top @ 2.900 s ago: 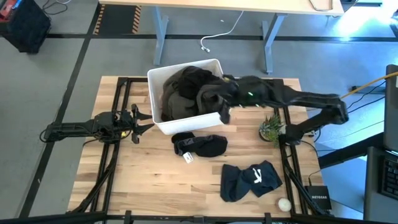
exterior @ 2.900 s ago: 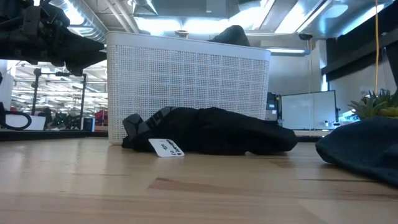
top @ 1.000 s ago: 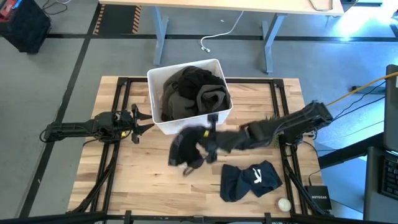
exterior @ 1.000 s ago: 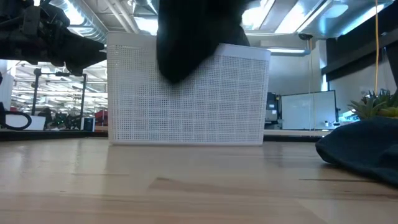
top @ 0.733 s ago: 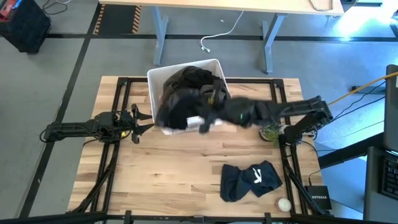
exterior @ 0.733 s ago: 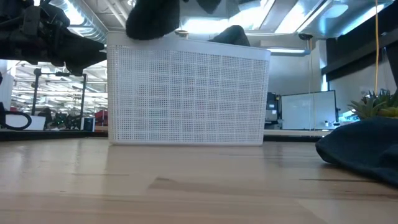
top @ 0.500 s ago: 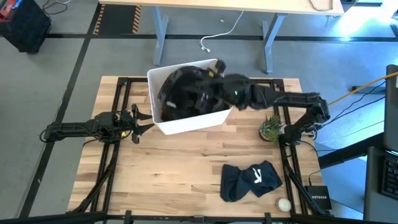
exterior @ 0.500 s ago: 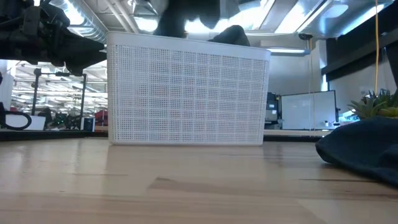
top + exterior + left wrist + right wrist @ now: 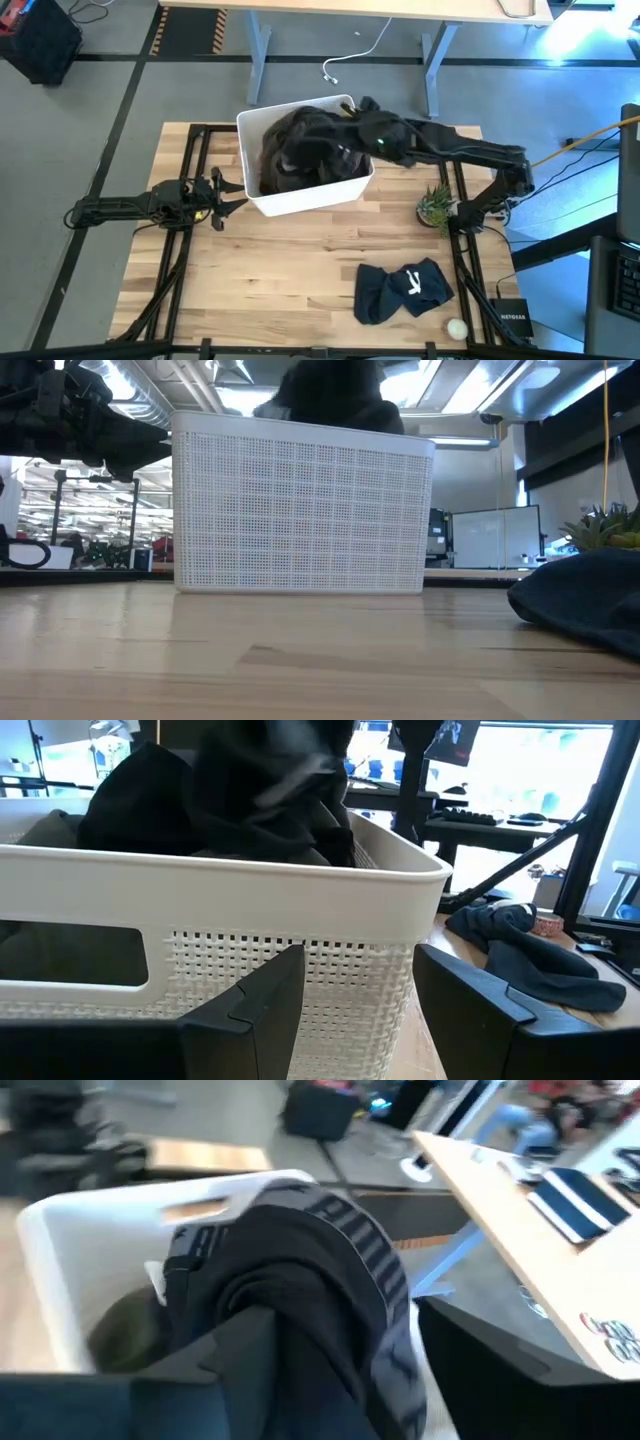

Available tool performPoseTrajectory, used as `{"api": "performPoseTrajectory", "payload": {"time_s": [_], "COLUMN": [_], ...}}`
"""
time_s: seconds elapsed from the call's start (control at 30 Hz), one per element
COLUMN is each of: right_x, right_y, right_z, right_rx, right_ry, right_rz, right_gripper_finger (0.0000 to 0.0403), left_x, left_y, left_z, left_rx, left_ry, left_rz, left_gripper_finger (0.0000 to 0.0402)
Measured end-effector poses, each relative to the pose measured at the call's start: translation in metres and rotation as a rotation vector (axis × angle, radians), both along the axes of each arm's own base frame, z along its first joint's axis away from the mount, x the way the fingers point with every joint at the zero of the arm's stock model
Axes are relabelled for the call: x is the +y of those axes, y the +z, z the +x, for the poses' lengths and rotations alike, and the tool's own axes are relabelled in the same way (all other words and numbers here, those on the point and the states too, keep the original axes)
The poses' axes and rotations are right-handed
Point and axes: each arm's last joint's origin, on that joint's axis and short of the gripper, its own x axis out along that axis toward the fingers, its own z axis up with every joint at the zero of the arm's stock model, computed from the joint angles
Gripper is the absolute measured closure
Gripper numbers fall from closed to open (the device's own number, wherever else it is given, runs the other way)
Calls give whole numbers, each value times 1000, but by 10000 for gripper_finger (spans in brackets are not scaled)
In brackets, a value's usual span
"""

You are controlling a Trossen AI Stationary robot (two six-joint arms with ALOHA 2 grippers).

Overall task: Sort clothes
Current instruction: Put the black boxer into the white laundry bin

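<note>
Right gripper (image 9: 345, 130) is over the white bin (image 9: 300, 200), at its right-hand far part, arm reaching in from the bench's right side. In the right wrist view its two dark fingers (image 9: 230, 1355) stand apart with a black garment (image 9: 300, 1290) lying between and beyond them; fingers spread, not clamped on the cloth as far as the view shows. The garment's grey waistband with lettering curves across the top of the pile.

Bin sits at the bench's (image 9: 260, 290) far edge, left of centre, turned a little askew. It is heaped with dark clothes (image 9: 300, 150): black on top, a dark olive piece (image 9: 125, 1325) low against the near wall in the right wrist view. In the low view the pile (image 9: 335, 395) pokes above the bin rim, blurred.

Navy garment (image 9: 405, 290) with a white mark lies crumpled on the bench near the front right corner, well apart from the bin. Low view shows its edge (image 9: 585, 595) at the right. Left wrist view shows it (image 9: 520, 945) past the bin's corner.

Left gripper (image 9: 225, 192) rests at the bench's left edge, just beside the bin's left wall, pointing at it. In the left wrist view its fingers (image 9: 250, 1010) are spread apart, nothing between them, bin wall right ahead.

Green plant (image 9: 436, 206) stands near the bench's right edge, to the right of the bin. A small pale ball (image 9: 457, 327) lies at the front right corner.
</note>
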Motion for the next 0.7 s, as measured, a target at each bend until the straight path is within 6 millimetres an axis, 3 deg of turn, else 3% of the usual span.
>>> {"api": "performPoseTrajectory", "payload": {"time_s": [0.2,0.33,0.47,0.57,0.7], "right_x": [46,64,73,80,99], "right_y": [29,35,31,23,-5], "right_z": [-33,-45,-49,-48,-39], "right_rx": [92,99,125,187,294], "right_ry": [71,13,-21,66,192], "right_rz": [89,48,17,112,232], "right_gripper_finger": [126,127,127,127,127], "left_x": [0,0,0,0,0], "left_y": [0,0,0,0,0], "left_z": [0,0,0,0,0], "left_rx": [0,0,0,0,0], "left_ry": [0,0,0,0,0], "left_rz": [0,0,0,0,0], "left_gripper_finger": [218,218,218,218,218]}}
